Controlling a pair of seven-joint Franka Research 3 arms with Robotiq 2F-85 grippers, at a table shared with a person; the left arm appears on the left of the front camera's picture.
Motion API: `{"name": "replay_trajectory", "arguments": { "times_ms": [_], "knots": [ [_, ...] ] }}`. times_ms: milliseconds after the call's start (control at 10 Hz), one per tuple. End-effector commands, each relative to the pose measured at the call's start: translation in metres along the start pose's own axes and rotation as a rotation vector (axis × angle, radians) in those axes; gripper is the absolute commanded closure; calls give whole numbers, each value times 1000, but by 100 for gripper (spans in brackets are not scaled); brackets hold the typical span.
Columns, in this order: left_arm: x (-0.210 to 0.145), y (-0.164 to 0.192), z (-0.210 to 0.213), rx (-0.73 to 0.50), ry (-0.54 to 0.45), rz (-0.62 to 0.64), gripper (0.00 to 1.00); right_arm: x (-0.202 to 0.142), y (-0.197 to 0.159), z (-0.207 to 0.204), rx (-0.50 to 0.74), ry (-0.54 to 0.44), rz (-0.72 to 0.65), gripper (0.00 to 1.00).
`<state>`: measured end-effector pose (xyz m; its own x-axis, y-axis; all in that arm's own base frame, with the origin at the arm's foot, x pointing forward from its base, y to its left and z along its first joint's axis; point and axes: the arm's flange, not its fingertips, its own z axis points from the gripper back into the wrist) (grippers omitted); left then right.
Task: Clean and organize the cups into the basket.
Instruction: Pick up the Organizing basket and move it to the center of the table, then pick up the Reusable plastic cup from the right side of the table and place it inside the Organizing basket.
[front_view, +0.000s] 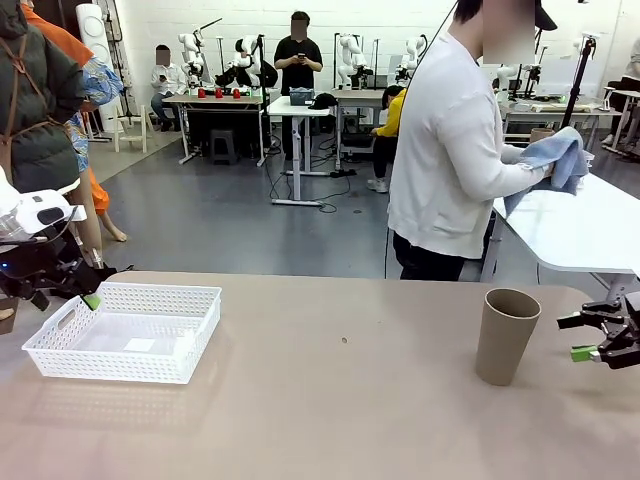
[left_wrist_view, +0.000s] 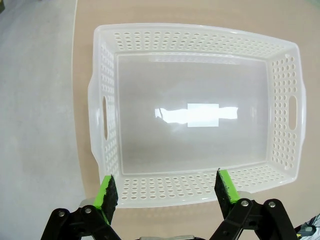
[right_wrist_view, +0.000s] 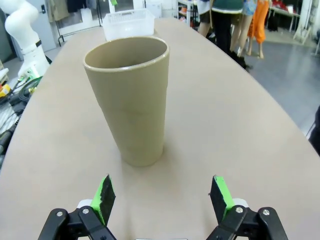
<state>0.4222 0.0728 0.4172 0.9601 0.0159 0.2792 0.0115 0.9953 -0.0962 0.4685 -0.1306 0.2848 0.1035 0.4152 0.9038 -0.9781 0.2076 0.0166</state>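
One cup (front_view: 505, 335), tan-brown, handleless, tapered. Location: on the counter (front_view: 330, 420), toward the robot's right, well apart from the basket (front_view: 110, 362). Attitude: upright on its narrow base, open mouth up, long axis vertical; nothing visible inside. Likely set there to be within the right arm's reach for pickup.

One basket, white, perforated, slot handles in the short walls. Location: counter, robot's left. Contents: no cups; a pale label on the floor. Its length suits a cup laid on its side, so the upright cup would probably need tipping to horizontal before going in.

Right end effector (front_view: 577, 337): fingers apart, holding nothing, level with the cup's body and near it. In the wrist view the cup sits ahead of the pads, left of centre. Placed, by judgement, for a side grasp across the body.

Left end effector (front_view: 70, 298): fingers apart, empty, poised over one long wall of the basket and looking down into it. Probably parked to receive or steady.

One person (front_view: 450, 150), far side, handling a blue cloth (front_view: 560, 160). Whether a cup is wrapped in it cannot be told at this distance.
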Motion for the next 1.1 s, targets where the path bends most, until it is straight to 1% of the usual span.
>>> {"name": "replay_trajectory", "arguments": {
  "times_ms": [0,200,300,600,800,1000],
  "knots": [
    [11,10,-5,52,6,23,0,0,-2,-11,-33,-77,116,0],
    [20,18,-15,53,36,23,0,5,-5,-21,-48,-116,175,0],
    [23,21,-19,49,45,10,0,6,-8,-26,-45,-124,180,0],
    [29,25,-37,48,67,-3,0,0,-11,-51,14,-110,112,0],
    [32,29,-50,52,87,-1,0,-2,-10,-56,34,-100,98,0],
    [34,31,-60,83,93,5,0,-2,-7,-56,45,-103,89,0]
  ]
}}
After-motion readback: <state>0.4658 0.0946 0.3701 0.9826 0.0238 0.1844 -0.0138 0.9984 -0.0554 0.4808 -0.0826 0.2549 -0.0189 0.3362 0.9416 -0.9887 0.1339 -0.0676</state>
